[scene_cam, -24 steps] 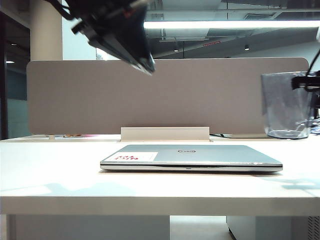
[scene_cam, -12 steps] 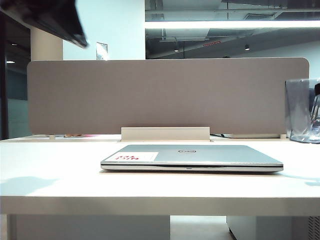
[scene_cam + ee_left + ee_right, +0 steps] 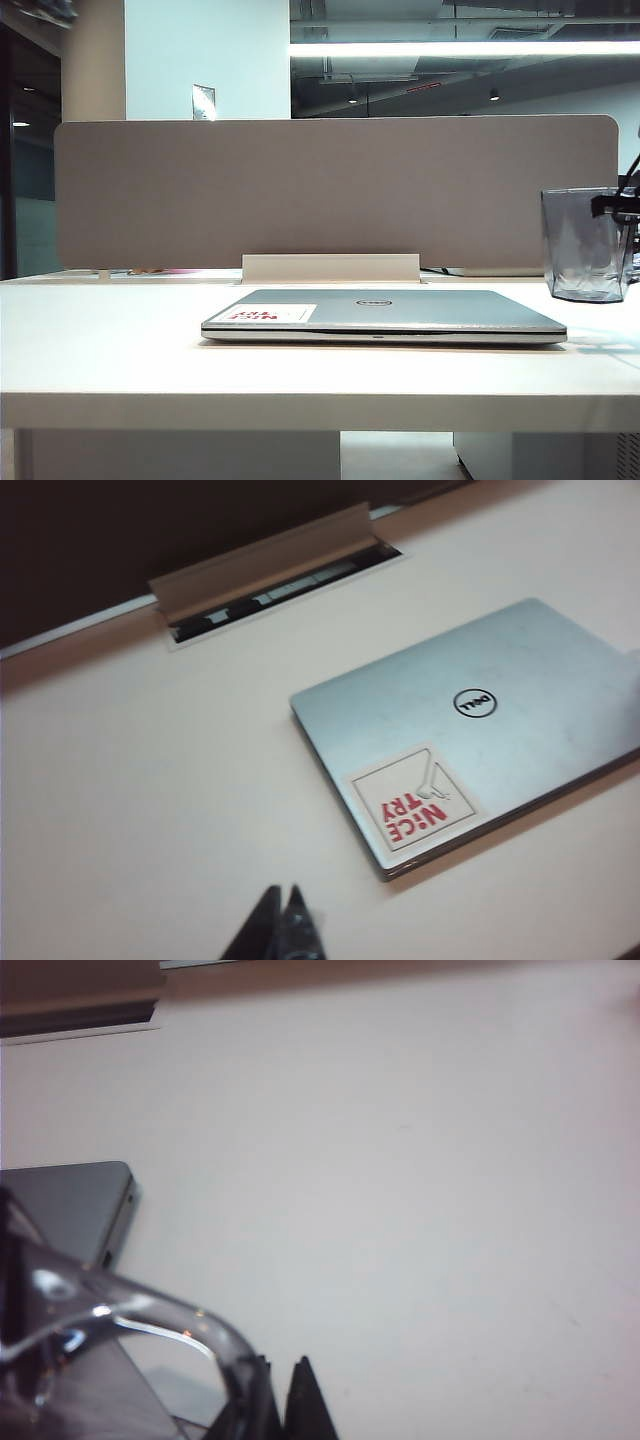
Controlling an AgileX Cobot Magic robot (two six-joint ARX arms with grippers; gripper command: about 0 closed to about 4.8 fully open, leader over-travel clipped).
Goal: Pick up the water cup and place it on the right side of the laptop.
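Note:
The closed silver-grey laptop (image 3: 384, 314) lies flat mid-table, its white sticker with red lettering (image 3: 272, 314) near the left front corner. The transparent grey-blue water cup (image 3: 586, 245) hangs upright to the right of the laptop, low over the table; whether it touches the table I cannot tell. My right gripper (image 3: 606, 206) is shut on the cup's rim. In the right wrist view the cup's rim (image 3: 150, 1310) curves into my right gripper (image 3: 281, 1368), beside the laptop's corner (image 3: 70, 1205). My left gripper (image 3: 282, 893) is shut and empty, high over the bare table near the laptop (image 3: 470, 720).
A grey divider panel (image 3: 335, 190) closes off the back of the white table (image 3: 120, 350). A raised cable-slot flap (image 3: 330, 268) stands just behind the laptop. The table's front edge (image 3: 320, 410) runs across the exterior view.
The right gripper has lowered the cup toward the table beside the laptop. The left arm has swung up and off to the upper left, almost out of the exterior view.

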